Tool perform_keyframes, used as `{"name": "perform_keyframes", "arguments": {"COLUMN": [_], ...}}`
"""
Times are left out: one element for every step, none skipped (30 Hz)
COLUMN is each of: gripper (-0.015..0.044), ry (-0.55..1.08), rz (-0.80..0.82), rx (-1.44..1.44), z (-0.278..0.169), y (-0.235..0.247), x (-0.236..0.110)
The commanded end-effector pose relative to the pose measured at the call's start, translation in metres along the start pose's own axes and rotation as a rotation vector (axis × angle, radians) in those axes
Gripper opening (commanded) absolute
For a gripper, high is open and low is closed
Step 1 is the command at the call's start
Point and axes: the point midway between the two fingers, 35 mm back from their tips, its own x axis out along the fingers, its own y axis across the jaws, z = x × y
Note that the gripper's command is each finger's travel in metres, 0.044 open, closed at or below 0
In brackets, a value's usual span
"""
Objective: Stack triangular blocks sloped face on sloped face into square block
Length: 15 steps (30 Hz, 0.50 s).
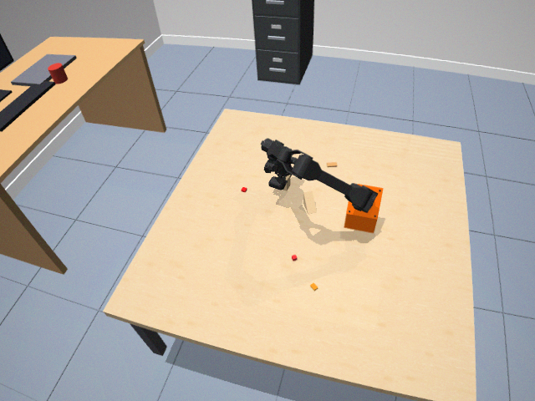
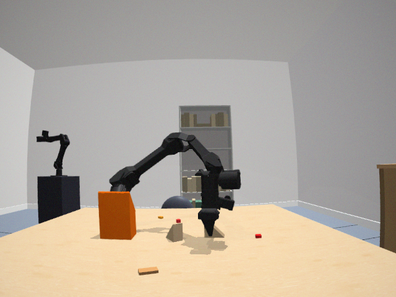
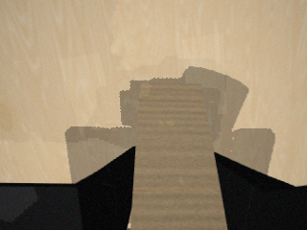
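Observation:
My gripper (image 2: 210,234) (image 3: 167,152) points down and is shut on one beige triangular block (image 1: 288,185) (image 2: 218,233) (image 3: 173,192). The fingers press its two sides. In the exterior view the held block appears a little above the table, its slope falling to the right; its shadow lies apart below. The other triangular block (image 1: 309,202) (image 2: 177,232) stands on the table, between the held block and the orange base, with its slope falling to the left in the exterior view. The two blocks are apart. In the top view the gripper's body hides the fingertips.
The arm rises from an orange base box (image 1: 360,222) (image 2: 115,215). Small red cubes (image 1: 244,189) (image 1: 294,257) (image 2: 258,236) (image 2: 177,221), a small orange piece (image 1: 313,286) (image 2: 160,217) and a flat brown piece (image 1: 332,164) (image 2: 148,271) lie on the table (image 1: 389,345).

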Motion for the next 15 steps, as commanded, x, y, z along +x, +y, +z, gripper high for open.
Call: {"name": "perform_keyframes", "arguments": {"gripper": [0.0000,0.0000,0.0000,0.0000,0.0000,0.0000,0.0000,0.0000,0.0000,0.0000,0.0000,0.0000,0.0000,0.0000,0.0000], "ry": [0.000,0.000,0.000,0.000,0.000,0.000,0.000,0.000,0.000,0.000,0.000,0.000,0.000,0.000,0.000], "rz": [-0.004,-0.004,-0.004,-0.005,-0.005,-0.005,-0.005,-0.005,-0.005,-0.005,-0.005,-0.006,-0.006,-0.006,-0.006], "rx": [0.099,0.126,0.151,0.177,0.205,0.230,0.256,0.283,0.308,0.334,0.362,0.387,0.413,0.440,0.465], "z": [-0.0001,-0.0001,-0.0001,-0.0001,-0.0001,-0.0001,0.0000,0.0000,0.0000,0.0000,0.0000,0.0000,0.0001,0.0001,0.0001], "y": [-0.0002,-0.0001,-0.0001,-0.0001,0.0000,0.0000,0.0001,0.0001,0.0002,0.0002,0.0002,0.0003,0.0003,0.0004,0.0004], "x": [0.0000,0.0000,0.0000,0.0000,0.0000,0.0000,0.0000,0.0000,0.0000,0.0000,0.0000,0.0000,0.0000,0.0000,0.0000]}}
